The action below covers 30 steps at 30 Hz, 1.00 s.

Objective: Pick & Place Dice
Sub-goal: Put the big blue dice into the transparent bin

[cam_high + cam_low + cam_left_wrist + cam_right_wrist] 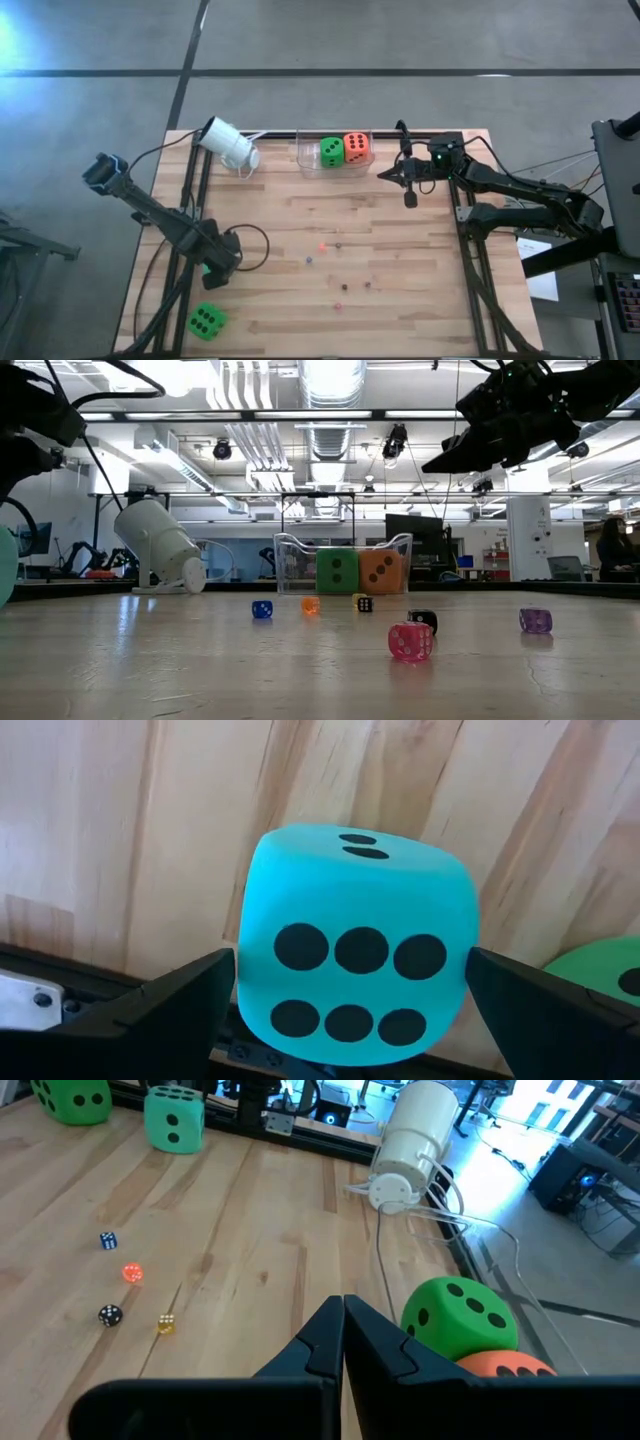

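Left pincer (350, 1010) gapes wide around the teal die (355, 945), at half past eight on the table (400, 240), unsqueezed, ready to grip

no readable text, labels, brands or numbers, only black pips on the teal die (355, 960)

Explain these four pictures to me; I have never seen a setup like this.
Two robot arms work at a wooden table. One picture looks down from above, one looks level across the tabletop, and two come from cameras on the arms' wrists. The left pincer is open with its fingers on either side of a teal die; whether they touch it is unclear. The right pincer is shut and empty beside a clear tray holding a green die and an orange die. Another green die, tiny dice and a white lamp lie on the table.
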Each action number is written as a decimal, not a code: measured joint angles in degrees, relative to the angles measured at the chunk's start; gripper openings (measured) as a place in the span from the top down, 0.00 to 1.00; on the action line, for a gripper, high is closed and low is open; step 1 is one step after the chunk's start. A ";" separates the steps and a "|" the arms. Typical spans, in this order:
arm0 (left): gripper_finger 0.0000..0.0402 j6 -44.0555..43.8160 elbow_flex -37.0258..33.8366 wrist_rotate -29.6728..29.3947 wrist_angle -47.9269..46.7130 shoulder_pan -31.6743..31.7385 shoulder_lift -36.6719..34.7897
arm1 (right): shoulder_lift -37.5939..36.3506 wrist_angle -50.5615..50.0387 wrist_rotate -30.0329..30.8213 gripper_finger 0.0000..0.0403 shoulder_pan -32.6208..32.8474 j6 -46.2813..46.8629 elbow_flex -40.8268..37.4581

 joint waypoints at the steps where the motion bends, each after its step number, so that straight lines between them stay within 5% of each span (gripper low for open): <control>1: 0.01 0.14 -0.11 0.02 0.15 0.02 0.00 | 0.00 0.00 -0.04 0.98 0.01 0.01 -0.01; 30: 0.01 3.17 -1.69 1.50 3.55 0.00 0.05 | 0.00 0.41 -0.24 0.98 0.01 -0.01 -0.42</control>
